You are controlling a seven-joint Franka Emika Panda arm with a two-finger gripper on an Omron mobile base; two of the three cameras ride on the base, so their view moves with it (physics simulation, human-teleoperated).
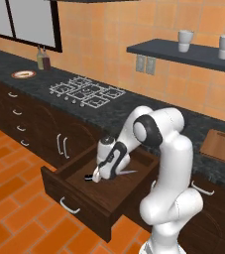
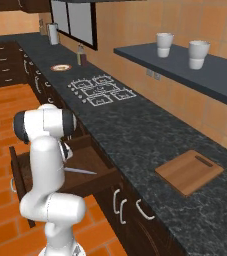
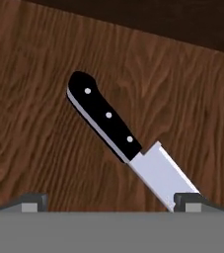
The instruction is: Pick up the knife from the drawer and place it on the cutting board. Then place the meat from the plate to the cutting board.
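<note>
Left base view: the arm reaches down into the open drawer (image 1: 79,186), the gripper (image 1: 98,174) low over the knife (image 1: 129,171) on the drawer floor. Right base view: the cutting board (image 2: 189,171) lies on the counter (image 2: 135,131); the plate (image 2: 61,67) sits far left. Hand view: fingers (image 3: 190,202) spread wide, unclenched, above the knife (image 3: 106,116), grasping nothing.

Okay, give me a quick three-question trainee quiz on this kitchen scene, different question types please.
1. True or false: the knife already lies on the cutting board.
2. The gripper is: A) shut on the knife, B) open above the knife, C) over the stove.
3. Fill in: the plate sits on the counter beside the ____.

Key: 1 false, it lies on the floor of the open drawer. 2 B. 3 bottles.
</note>
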